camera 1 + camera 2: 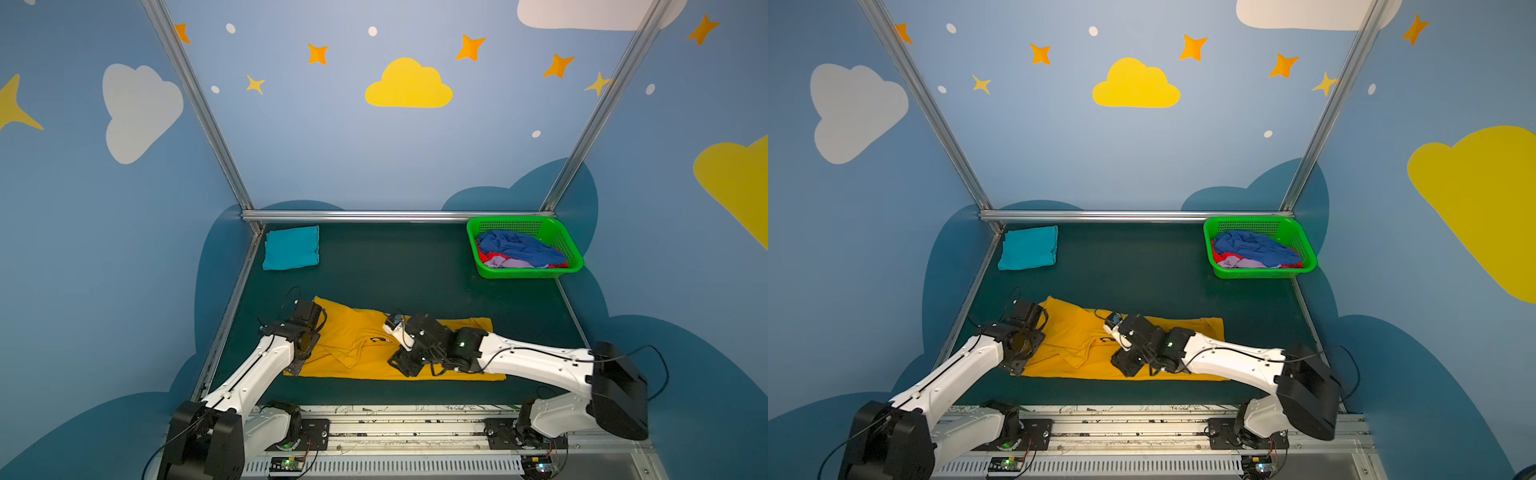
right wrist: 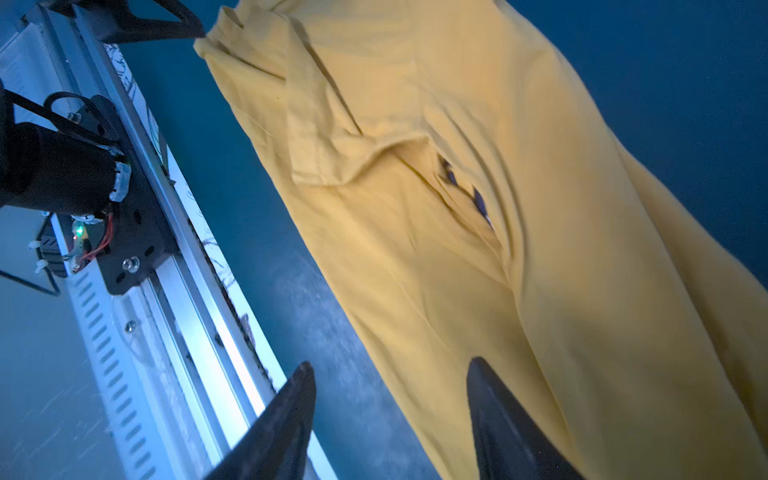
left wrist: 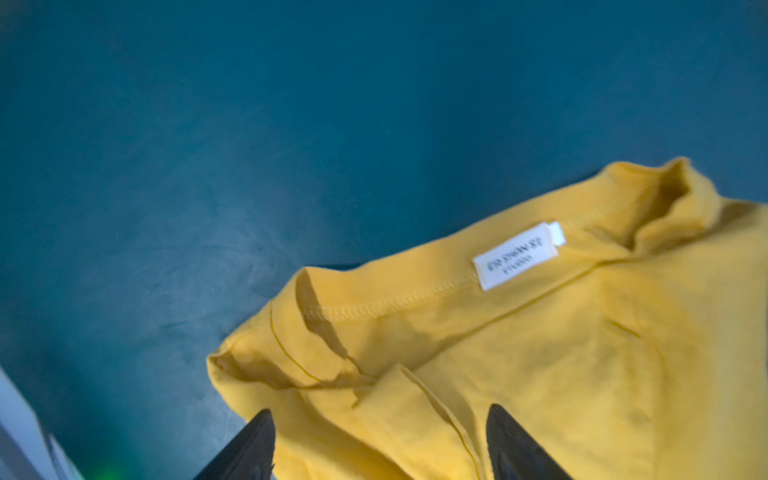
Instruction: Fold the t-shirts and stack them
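The yellow t-shirt (image 1: 345,332) (image 1: 1071,332) lies flat along the near part of the desk (image 1: 415,270). Its collar end is to the left and its hem to the right. One sleeve (image 2: 316,137) is folded in over the chest, and a sliver of navy print (image 2: 478,199) peeks from a crease.

The left gripper (image 3: 380,409) hangs over the shirt's left end, beside the collar with its white label (image 3: 519,255). Its fingers (image 3: 257,444) stand wide apart with only loose cloth below them and nothing pinched. The right gripper (image 2: 391,361) is at the shirt's near edge. Its fingers (image 2: 286,415) are parted too, one above bare desk and the other above yellow cloth, gripping nothing. Whether either tip touches the cloth cannot be told.

In both top views the right arm (image 1: 519,361) (image 1: 1229,359) reaches in from the right and lies over the shirt's right half, hiding much of its middle. The left arm (image 1: 266,365) (image 1: 967,365) covers the shirt's left edge.

A folded teal t-shirt (image 1: 291,248) (image 1: 1028,248) sits in the far left corner, well apart from the yellow one. In the far right corner stands a green basket (image 1: 528,272) (image 1: 1258,272). In it a crumpled blue t-shirt (image 1: 515,245) lies on top of a red t-shirt (image 1: 557,264), with a lavender t-shirt (image 1: 505,262) at the near side.

A metal rail (image 1: 415,419) (image 2: 166,291) runs along the desk's near edge and carries both arm bases. An aluminium bar (image 1: 374,215) closes the far edge, below blue walls painted with clouds and stars.
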You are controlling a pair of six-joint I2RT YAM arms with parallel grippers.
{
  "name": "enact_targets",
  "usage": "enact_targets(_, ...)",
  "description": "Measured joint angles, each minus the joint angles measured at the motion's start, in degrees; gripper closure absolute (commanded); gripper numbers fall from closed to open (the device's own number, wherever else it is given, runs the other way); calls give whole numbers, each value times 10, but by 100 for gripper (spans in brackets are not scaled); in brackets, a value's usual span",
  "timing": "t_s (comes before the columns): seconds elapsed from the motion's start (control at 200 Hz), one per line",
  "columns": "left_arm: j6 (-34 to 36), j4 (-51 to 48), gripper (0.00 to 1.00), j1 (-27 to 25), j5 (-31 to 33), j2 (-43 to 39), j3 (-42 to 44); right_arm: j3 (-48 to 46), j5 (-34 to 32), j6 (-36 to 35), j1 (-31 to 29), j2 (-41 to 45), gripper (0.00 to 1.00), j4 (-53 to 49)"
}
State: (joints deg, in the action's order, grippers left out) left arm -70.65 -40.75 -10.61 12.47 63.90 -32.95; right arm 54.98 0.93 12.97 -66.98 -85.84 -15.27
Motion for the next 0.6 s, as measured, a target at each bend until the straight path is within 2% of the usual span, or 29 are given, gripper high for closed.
enact_targets(0.17,21,55,32,62,-54,21,27,104,-19,-12,-38,-126,35,26)
enact_targets(0.341,42,71,32,111,-101,41,21,177,-9,-17,-50,-214,33,28)
enact_targets(0.441,52,70,32,129,-121,52,13,239,-7,-19,-50,-267,35,9)
enact_targets(0.601,66,94,34,150,-151,76,0,321,-4,-19,-50,-327,43,-28)
